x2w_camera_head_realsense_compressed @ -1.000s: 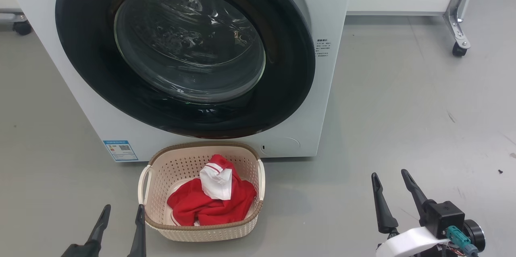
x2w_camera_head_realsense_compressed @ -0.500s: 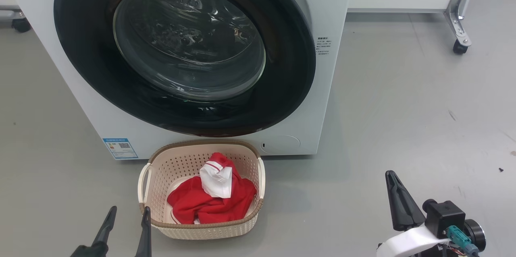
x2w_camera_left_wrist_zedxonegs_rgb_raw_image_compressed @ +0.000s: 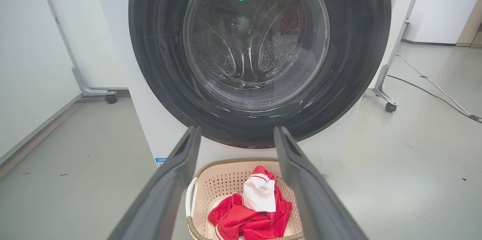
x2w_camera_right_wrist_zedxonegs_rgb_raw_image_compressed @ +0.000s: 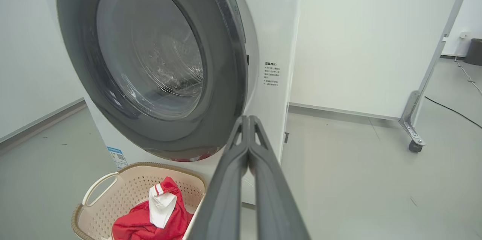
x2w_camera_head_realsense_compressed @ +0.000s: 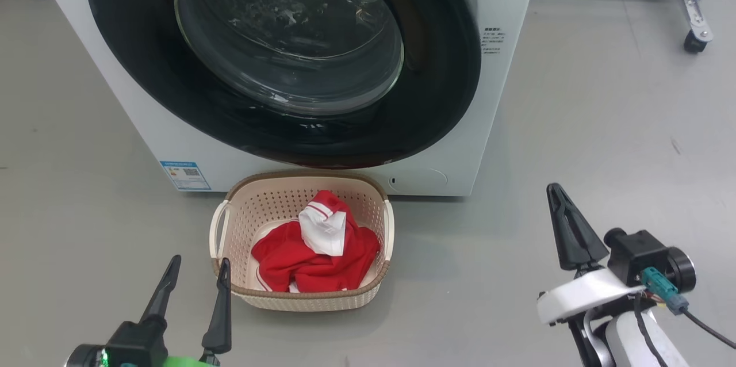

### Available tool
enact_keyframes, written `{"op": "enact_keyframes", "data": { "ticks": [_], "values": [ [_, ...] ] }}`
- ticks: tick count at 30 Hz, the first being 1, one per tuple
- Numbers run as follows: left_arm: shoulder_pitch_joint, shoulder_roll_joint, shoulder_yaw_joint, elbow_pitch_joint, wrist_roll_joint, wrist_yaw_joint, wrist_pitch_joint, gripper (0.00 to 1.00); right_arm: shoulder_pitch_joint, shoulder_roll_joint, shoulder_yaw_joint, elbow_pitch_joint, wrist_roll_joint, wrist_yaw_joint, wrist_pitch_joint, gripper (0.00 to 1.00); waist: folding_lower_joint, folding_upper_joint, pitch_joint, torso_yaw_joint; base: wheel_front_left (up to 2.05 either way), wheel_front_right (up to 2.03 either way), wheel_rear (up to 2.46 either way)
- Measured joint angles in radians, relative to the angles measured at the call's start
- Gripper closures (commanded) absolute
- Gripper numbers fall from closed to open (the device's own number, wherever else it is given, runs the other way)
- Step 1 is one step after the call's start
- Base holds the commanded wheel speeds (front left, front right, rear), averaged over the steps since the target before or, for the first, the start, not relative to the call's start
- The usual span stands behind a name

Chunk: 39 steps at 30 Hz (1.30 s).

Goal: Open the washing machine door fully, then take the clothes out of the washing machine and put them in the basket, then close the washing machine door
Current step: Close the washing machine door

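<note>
Currently in front of us: we are seeing the washing machine (x2w_camera_head_realsense_compressed: 144, 125) standing on a grey floor (x2w_camera_head_realsense_compressed: 575, 125). Its white front is facing the robot, and a small blue label (x2w_camera_head_realsense_compressed: 185, 175) is sitting low on its left.
Door: the washing machine door (x2w_camera_head_realsense_compressed: 287, 39) is lying across the opening, with its black rim and glass bowl facing us. We are reading it as closed or nearly so; whether it is latched we cannot tell. In the left wrist view the steel drum (x2w_camera_left_wrist_zedxonegs_rgb_raw_image_compressed: 241, 59) is showing through the glass.
Basket: the basket (x2w_camera_head_realsense_compressed: 302, 298) is sitting upright on the floor just in front of the machine, below the door's lower edge.
Clothes: the clothes (x2w_camera_head_realsense_compressed: 310, 260) are lying bunched inside the basket, with red fabric underneath and a white part with striped trim resting on top.
Left gripper: the left gripper (x2w_camera_head_realsense_compressed: 199, 259) is hovering above the floor just left of the basket. Its fingers are spread wide apart and gripping nothing. In its wrist view they are framing the basket and the door.
Right gripper: the right gripper (x2w_camera_head_realsense_compressed: 553, 187) is hovering over bare floor well to the right of the basket. Its two fingers are pressing together tip to tip with nothing between them.
Background: a wheeled metal frame leg (x2w_camera_head_realsense_compressed: 696, 22) is standing at the far right, behind the machine.
</note>
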<state>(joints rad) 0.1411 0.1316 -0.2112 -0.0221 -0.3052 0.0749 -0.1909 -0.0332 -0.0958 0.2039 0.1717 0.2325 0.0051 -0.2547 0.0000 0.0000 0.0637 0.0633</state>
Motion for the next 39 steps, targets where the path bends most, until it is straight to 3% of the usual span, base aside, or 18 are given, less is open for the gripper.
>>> {"op": "enact_keyframes", "data": {
  "ticks": [11,21,39],
  "values": [
    [-0.075,-0.016,-0.017,-0.031,0.011,-0.009,-0.014,0.00,-0.234,-0.030,0.019,0.005,-0.046,0.037,0.036,1.00,0.0000,0.0000,0.103,0.065,0.00,0.00,0.00],
    [-0.158,-0.041,-0.045,-0.031,0.012,-0.029,-0.033,0.00,-0.452,-0.051,0.010,0.067,-0.059,0.048,0.056,1.00,0.0000,0.0000,0.212,0.151,0.00,0.00,0.00],
    [-0.208,-0.055,-0.044,0.002,0.012,-0.031,-0.049,0.00,-0.658,-0.067,-0.025,0.214,-0.056,0.064,0.056,1.00,0.0001,0.0000,0.320,0.240,0.00,0.00,0.00]
  ]
}}
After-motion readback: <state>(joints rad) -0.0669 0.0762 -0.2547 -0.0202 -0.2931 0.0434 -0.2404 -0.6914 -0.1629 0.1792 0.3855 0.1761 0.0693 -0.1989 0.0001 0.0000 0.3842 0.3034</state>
